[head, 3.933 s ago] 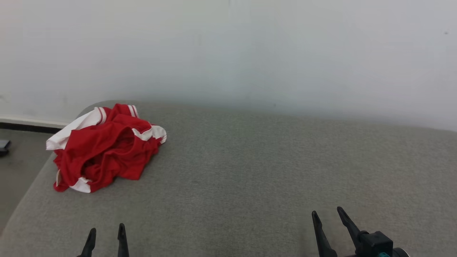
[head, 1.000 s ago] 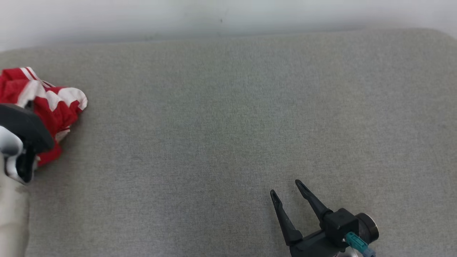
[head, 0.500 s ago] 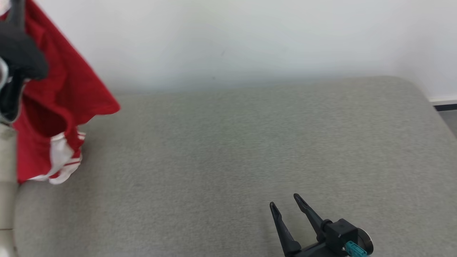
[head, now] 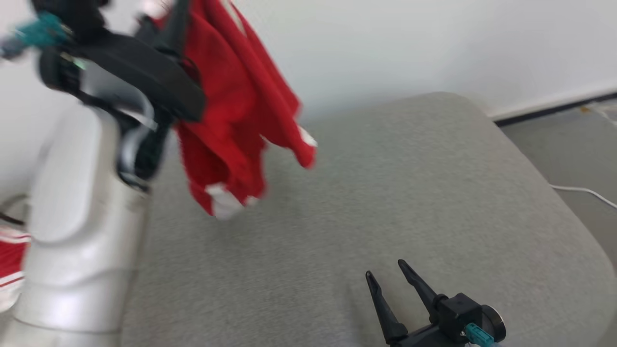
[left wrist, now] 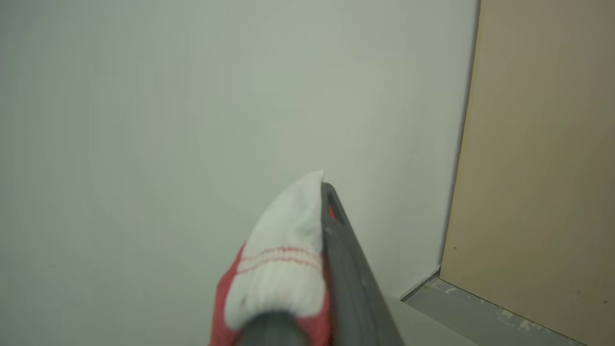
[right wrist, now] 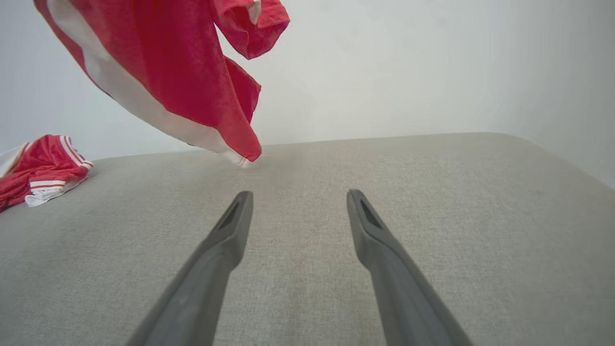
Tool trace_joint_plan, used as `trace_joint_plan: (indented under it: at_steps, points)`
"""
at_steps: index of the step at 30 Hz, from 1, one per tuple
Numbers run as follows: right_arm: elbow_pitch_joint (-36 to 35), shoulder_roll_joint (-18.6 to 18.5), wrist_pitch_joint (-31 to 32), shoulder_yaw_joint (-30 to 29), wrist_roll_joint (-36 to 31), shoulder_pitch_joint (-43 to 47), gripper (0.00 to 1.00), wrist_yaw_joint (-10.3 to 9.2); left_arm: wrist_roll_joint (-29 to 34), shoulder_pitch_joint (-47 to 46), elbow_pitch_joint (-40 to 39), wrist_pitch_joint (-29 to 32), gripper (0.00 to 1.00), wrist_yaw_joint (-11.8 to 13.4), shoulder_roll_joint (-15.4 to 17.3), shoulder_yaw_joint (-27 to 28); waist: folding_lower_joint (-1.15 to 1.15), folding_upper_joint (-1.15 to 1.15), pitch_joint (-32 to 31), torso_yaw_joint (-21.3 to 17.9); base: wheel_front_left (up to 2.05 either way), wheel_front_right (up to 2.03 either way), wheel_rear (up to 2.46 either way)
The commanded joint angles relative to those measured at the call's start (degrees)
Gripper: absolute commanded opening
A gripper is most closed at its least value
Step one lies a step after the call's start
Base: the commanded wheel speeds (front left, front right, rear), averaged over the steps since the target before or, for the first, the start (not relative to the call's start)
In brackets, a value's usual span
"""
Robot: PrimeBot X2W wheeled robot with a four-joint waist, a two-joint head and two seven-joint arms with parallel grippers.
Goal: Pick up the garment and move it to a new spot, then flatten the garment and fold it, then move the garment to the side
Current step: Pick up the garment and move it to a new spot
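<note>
The red garment (head: 231,106) with white trim hangs in the air above the left part of the grey padded surface (head: 395,193); its lowest white-edged corner dangles just over the surface. My left gripper (head: 177,14) is raised high and shut on the garment's top. In the left wrist view the left gripper (left wrist: 321,192) pinches a white ribbed hem with red stripes (left wrist: 283,259). My right gripper (head: 385,269) rests low at the front right, open with nothing in it. From the right wrist, the garment (right wrist: 178,77) hangs ahead and to the left of the spread right gripper (right wrist: 300,194).
Another red and white piece of clothing (right wrist: 43,166) lies bunched on the surface's left end (head: 10,262). The surface's rounded right edge drops to a grey floor with a white cable (head: 581,190). A white wall stands behind, and a tan panel (left wrist: 543,144) adjoins it.
My left arm has lifted the garment off the surface and carried it up and rightward. The head camera has turned. My right gripper stays open and has shifted a little.
</note>
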Motion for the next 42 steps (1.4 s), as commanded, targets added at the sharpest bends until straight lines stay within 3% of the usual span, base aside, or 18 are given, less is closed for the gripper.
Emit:
trace_joint_plan:
  at_steps: [1, 9, 15, 16, 17, 18, 19, 26, 35, 42]
  points:
    - [-0.3, -0.1, -0.1, -0.3, -0.2, -0.6, 1.0, -0.12, -0.9, 2.5, 0.1, -0.8, 0.0, 0.0, -0.9, -0.8, 0.01, 0.01, 1.6, -4.8, 0.0, 0.0, 0.0]
    - [-1.0, -0.1, -0.2, -0.8, 0.5, -1.8, 1.0, -0.12, -1.8, 11.5, 8.1, -2.9, 0.0, 0.0, -3.3, -8.8, 0.01, 0.01, 5.5, -7.7, 0.0, 0.0, 0.0]
    - [-0.7, -0.1, -0.4, -2.1, 0.7, -1.6, 1.0, -0.12, -3.1, 17.7, 17.5, -4.0, 0.0, 0.0, -4.0, -13.6, 0.01, 0.01, 6.1, -6.5, 0.0, 0.0, 0.0]
    - [-0.6, 0.0, -0.4, -2.3, 0.8, -1.5, 1.0, -0.12, -3.6, 18.5, 18.5, -4.3, 0.09, 0.0, -4.1, -13.9, 0.01, 0.01, 6.0, -6.0, 0.0, 0.0, 0.0]
    - [-0.6, 0.0, -0.4, -2.5, 0.8, -1.4, 1.0, -0.12, -4.1, 19.1, 19.1, -4.8, 0.38, 0.0, -4.4, -14.4, 0.01, 0.01, 5.9, -5.3, 0.0, 0.0, 0.0]
    - [-0.6, -0.1, -0.5, -2.9, 0.8, -1.2, 1.0, -0.12, -4.3, 19.5, 19.5, -5.3, 0.73, 0.0, -4.6, -15.1, 0.01, 0.01, 5.8, -4.5, 0.0, 0.0, 0.0]
    - [-0.6, -0.1, -0.5, -3.0, 0.9, -1.1, 1.0, -0.12, -4.8, 20.2, 19.9, -5.6, 1.0, 0.0, -4.8, -15.6, 0.01, 0.01, 5.5, -3.8, 0.0, 0.0, 0.0]
    - [-0.4, -0.1, -0.6, -3.9, 1.1, -0.6, 1.0, -0.12, -4.9, 23.5, 19.4, -9.4, 1.0, 0.4, -4.1, -16.8, 0.01, 0.01, 3.6, 0.4, 0.0, 0.0, 0.0]
    - [-0.5, -0.1, -0.7, -7.2, 0.8, 1.3, 1.0, -0.12, -5.3, 32.8, 10.9, -17.2, 1.0, 5.5, 1.0, -12.4, 0.01, 0.01, 1.1, 5.2, 0.0, 0.0, 0.0]
    - [-0.9, -0.1, -0.7, -10.3, -0.8, 3.0, 1.0, -0.12, -3.5, 42.1, -0.4, -19.1, 1.0, 9.8, 3.1, -6.0, 0.01, 0.01, 0.0, 7.9, 0.0, 0.0, 0.0]
